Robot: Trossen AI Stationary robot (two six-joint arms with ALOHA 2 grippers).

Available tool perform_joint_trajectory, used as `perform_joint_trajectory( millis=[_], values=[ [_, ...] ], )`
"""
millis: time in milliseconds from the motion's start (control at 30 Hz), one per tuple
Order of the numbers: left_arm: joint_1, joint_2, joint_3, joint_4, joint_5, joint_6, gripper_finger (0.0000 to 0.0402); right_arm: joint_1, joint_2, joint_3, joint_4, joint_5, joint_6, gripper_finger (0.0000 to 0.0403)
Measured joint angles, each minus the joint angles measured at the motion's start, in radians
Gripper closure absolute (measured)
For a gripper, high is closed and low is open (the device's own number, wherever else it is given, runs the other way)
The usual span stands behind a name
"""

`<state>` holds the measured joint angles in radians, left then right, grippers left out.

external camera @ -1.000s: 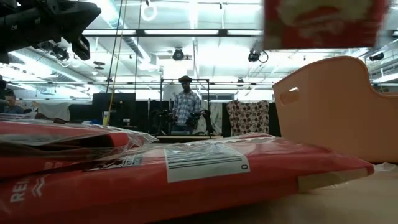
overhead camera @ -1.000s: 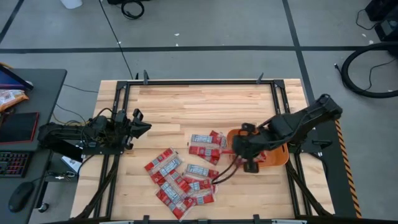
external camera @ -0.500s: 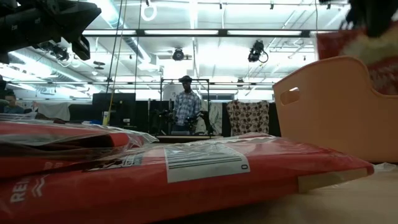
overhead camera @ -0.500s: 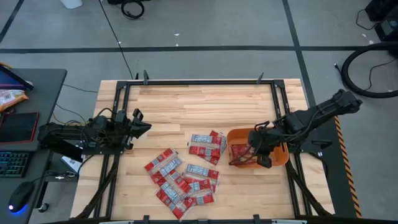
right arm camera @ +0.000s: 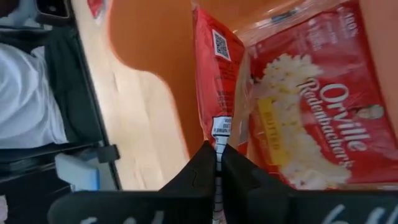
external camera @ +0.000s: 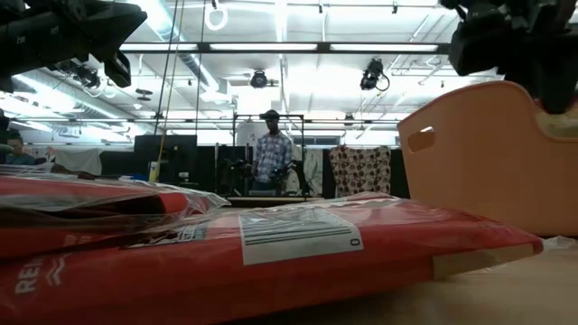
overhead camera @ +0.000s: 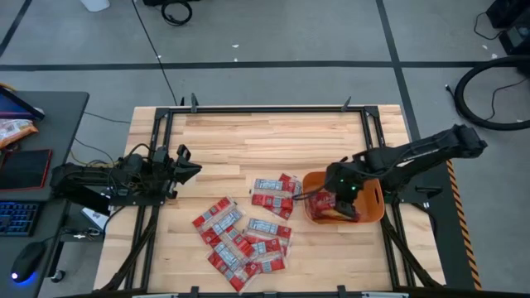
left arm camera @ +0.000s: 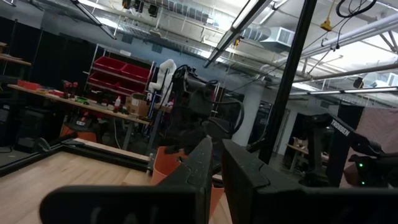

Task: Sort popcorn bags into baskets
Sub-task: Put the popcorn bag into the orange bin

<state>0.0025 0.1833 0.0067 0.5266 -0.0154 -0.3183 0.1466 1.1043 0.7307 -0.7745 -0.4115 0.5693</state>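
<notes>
The orange tub [overhead camera: 374, 209] stands at the table's right side; the low view shows its wall [external camera: 488, 153]. My right gripper [overhead camera: 335, 197] is over the tub, starting to open on a red popcorn bag [right arm camera: 214, 68]. Another bag [right arm camera: 311, 112] lies flat in the tub beside it. Several more red bags lie flat and overlapping on the wood [overhead camera: 240, 236], with a few just left of the tub [overhead camera: 276, 194]. One fills the low view's foreground [external camera: 271, 253]. My left gripper [overhead camera: 189, 164] waits, shut, above the table's left side. My right gripper pinches the bag's end edge, by its white label patch [right arm camera: 219, 129], between its two fingers. The fingers come from above, pointing down into the tub. The bag stands on its edge inside the tub, next to the flat bag.
Dark frame rails run along the table's edges [overhead camera: 265, 109]. Bare wood lies across the far half of the table [overhead camera: 265, 141]. A desk to the left carries a keyboard, a mouse and an orange snack bag [overhead camera: 12, 128]. A person stands far back in the room [external camera: 271, 153].
My right gripper has carried the bag toward the table's right edge and down into the tub. In the low view the bag sank from high above the tub's rim to behind its wall. The gripper is starting to open on it.
</notes>
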Motion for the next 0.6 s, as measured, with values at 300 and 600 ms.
perform_joint_trajectory(
  millis=[300,600],
  values=[
    [0.000,0.000,0.000,0.000,0.000,0.000,0.0365,-0.043,0.015,0.000,-0.033,0.143,-0.015,0.0329],
    [0.000,0.000,0.000,0.000,0.000,0.000,0.0365,-0.086,0.015,0.121,-0.250,0.106,0.034,0.0276]
  ],
)
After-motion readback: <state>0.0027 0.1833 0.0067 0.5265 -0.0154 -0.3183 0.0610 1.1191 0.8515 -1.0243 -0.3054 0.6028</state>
